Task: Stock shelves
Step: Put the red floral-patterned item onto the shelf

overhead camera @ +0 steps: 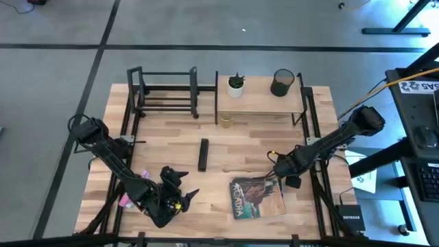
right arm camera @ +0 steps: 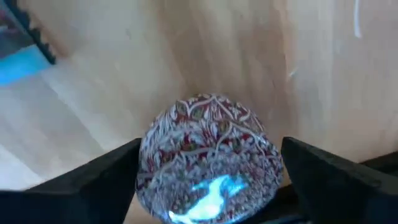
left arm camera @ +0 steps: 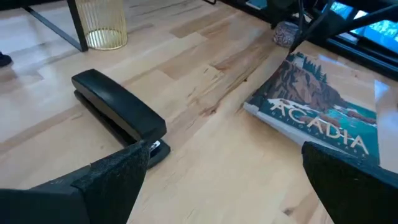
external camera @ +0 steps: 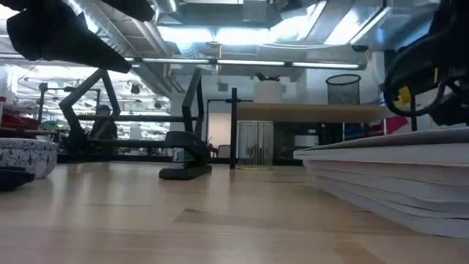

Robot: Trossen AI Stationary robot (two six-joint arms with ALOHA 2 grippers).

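Bright, even light falls from overhead, shadows on the bench (overhead camera: pixel 226 154) staying soft. Ceiling lights (external camera: pixel 220 33) flare white in the low view. Up close, the patterned bowl (right arm camera: pixel 208 158) blurs, catching what may be a bluish glare.

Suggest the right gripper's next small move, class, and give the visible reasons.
Probably close the right gripper on the patterned bowl. In the right wrist view its open fingers sit on either side of the bowl, which rests on the tabletop, not yet gripped. The wooden shelf looks like the likely destination.
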